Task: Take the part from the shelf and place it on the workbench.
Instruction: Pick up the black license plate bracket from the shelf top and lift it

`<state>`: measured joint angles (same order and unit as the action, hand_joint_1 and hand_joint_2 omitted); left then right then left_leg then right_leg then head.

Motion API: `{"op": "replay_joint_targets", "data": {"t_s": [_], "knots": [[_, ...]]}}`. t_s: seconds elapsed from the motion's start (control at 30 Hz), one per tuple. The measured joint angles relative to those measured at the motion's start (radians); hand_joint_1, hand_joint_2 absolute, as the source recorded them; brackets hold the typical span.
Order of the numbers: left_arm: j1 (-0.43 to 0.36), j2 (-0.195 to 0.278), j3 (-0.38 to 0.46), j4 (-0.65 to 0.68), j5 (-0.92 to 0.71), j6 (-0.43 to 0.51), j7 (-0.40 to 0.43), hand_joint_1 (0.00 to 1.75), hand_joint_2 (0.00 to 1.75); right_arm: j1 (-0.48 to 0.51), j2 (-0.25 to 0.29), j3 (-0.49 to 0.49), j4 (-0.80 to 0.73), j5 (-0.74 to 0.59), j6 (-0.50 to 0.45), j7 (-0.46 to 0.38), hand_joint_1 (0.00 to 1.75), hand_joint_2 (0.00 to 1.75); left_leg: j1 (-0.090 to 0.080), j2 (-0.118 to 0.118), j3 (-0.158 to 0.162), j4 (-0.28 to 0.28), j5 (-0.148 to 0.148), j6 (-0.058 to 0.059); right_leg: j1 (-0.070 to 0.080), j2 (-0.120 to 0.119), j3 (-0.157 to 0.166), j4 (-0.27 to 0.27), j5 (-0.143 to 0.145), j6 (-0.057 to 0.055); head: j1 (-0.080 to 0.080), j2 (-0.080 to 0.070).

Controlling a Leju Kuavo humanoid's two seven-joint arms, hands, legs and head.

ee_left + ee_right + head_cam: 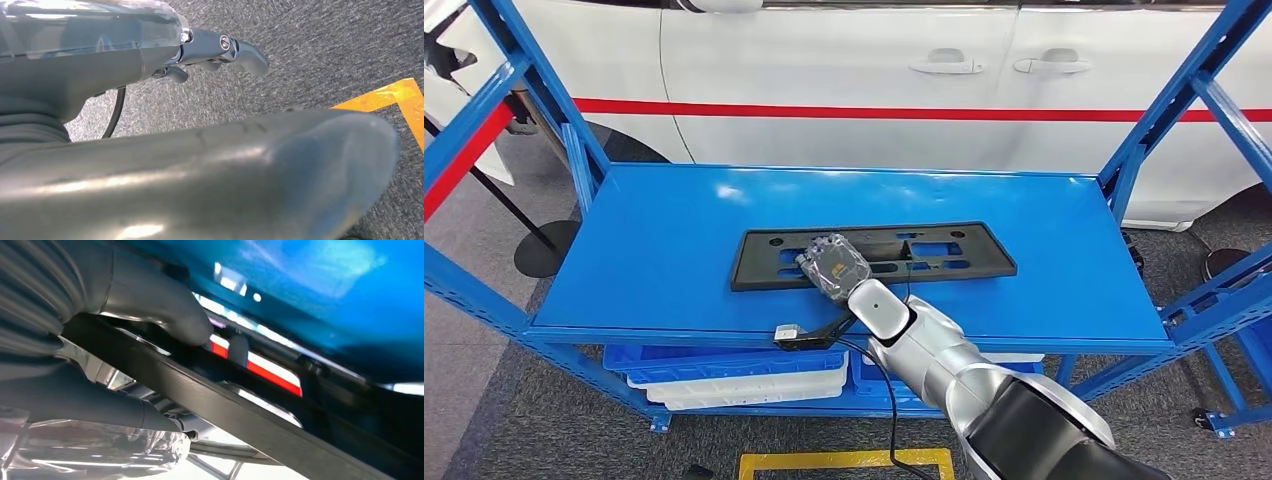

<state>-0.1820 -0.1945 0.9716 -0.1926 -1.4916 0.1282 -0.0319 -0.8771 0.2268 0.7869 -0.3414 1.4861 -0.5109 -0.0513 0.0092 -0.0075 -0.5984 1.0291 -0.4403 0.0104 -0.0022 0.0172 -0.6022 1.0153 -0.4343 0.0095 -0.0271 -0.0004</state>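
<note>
A flat black slotted plate, the part (pixel 944 250), is held tilted over the blue shelf (pixel 664 240). My right hand (pixel 834 265), wrapped in clear film, sits on the part's near edge, left of its middle. In the right wrist view the grey thumb (pixel 165 310) presses on one face of the part's black bar (pixel 240 410) while the darker fingers (pixel 100 405) lie against the other face, so the hand grips it. My left hand (pixel 125 65) hangs over the grey carpet, fingers apart, holding nothing.
A white car (pixel 844 60) with a red stripe stands right behind the shelf. Blue uprights (pixel 1169 110) flank the shelf. Blue and white trays (pixel 734 375) sit on the level below. A small camera on a cable (pixel 789 335) hangs at the shelf's front edge. Yellow floor tape (pixel 844 462) lies near my feet.
</note>
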Motion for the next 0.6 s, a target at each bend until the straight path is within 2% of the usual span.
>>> {"op": "replay_joint_targets", "data": {"t_s": [0.27,0.3,0.33,0.4,0.43,0.47,0.53,0.6], "knots": [[-0.001,0.0,0.0,0.0,0.002,0.0,0.003,0.0,0.0,-0.002,0.0,-0.004,0.0,0.006,0.001,-0.003,1.75,1.75,0.0,0.0,0.0,0.0,0.0,0.0,0.0,0.0,0.0,0.0,0.0,0.0,0.0,0.0],[-0.001,0.0,0.0,0.0,0.002,0.0,0.003,0.0,0.0,-0.002,0.0,-0.004,0.0,0.006,0.001,-0.003,1.48,1.75,0.0,0.0,0.0,0.0,0.0,0.0,0.0,0.0,0.0,0.0,0.0,0.0,0.0,0.0],[-0.001,0.0,0.0,0.0,0.002,0.0,0.003,0.0,0.0,-0.002,0.0,-0.004,0.0,0.006,0.001,-0.003,1.12,1.75,0.0,0.0,0.0,0.0,0.0,0.0,0.0,0.0,0.0,0.0,0.0,0.0,0.0,0.0],[-0.001,0.0,0.0,0.0,0.002,0.0,0.003,0.0,0.0,-0.002,0.0,-0.004,0.0,0.004,0.0,-0.004,0.26,1.75,0.0,0.0,0.0,0.0,0.0,0.0,0.0,0.0,0.0,0.0,0.0,0.0,0.0,0.0],[-0.001,0.0,0.0,0.0,0.002,0.0,0.003,0.0,0.0,-0.002,0.0,-0.005,0.0,0.001,-0.003,-0.006,0.08,1.75,0.0,0.0,0.0,0.0,0.0,0.0,0.0,0.0,0.0,0.0,0.0,0.0,0.0,0.0],[-0.001,0.0,0.0,0.0,0.002,0.001,0.004,0.0,0.0,-0.001,0.0,-0.007,0.0,-0.003,-0.006,-0.009,0.01,1.75,0.0,0.0,0.0,0.0,0.0,0.0,0.0,0.0,0.0,0.0,0.0,0.0,0.0,0.0],[-0.001,0.0,0.0,0.0,0.001,0.001,0.004,0.0,0.0,0.002,0.0,-0.012,0.0,-0.01,-0.011,-0.017,0.34,1.75,0.0,0.0,0.0,0.0,0.0,0.0,0.0,0.0,0.0,0.0,0.0,0.0,0.0,0.0],[-0.001,0.0,0.0,0.0,0.001,0.001,0.004,0.0,0.0,0.004,0.0,-0.019,0.0,-0.014,-0.013,-0.02,0.9,1.75,0.0,0.0,-0.001,0.0,0.0,0.0,0.0,0.0,-0.001,0.0,0.0,0.0,0.0,0.0]]}}
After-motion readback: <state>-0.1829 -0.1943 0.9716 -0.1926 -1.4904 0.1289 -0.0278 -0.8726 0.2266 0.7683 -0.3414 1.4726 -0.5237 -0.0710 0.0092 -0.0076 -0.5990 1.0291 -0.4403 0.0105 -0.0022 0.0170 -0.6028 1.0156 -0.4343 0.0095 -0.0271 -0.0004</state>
